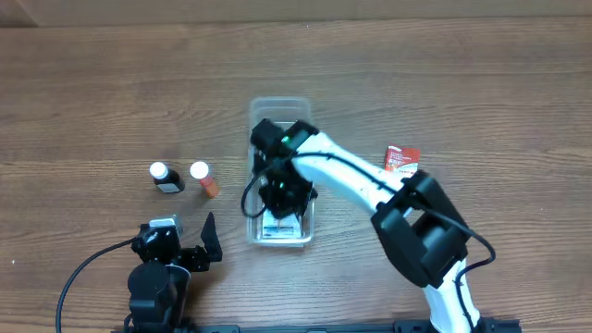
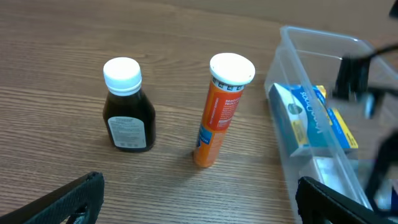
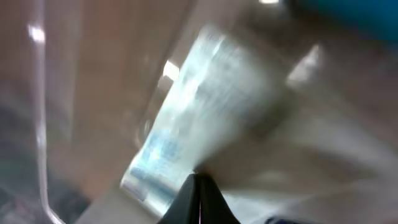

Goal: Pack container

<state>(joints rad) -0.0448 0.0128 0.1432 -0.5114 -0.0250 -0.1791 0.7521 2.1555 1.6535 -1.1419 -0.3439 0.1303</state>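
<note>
The clear plastic container (image 1: 277, 102) lies lengthwise at the table's middle; its left wall shows in the left wrist view (image 2: 287, 158). A blue and white box (image 2: 311, 118) lies inside it. My right gripper (image 1: 280, 199) reaches down into the container. In the right wrist view its jaws (image 3: 199, 177) are pressed together on the edge of a silvery packet (image 3: 186, 124), which is blurred. My left gripper (image 1: 199, 245) is open and empty near the front edge, its fingers wide apart (image 2: 199, 193) over bare wood.
A dark brown bottle with a white cap (image 1: 166, 178) (image 2: 127, 106) and an orange tube with a white cap (image 1: 204, 178) (image 2: 221, 112) stand left of the container. A red packet (image 1: 402, 159) lies to its right.
</note>
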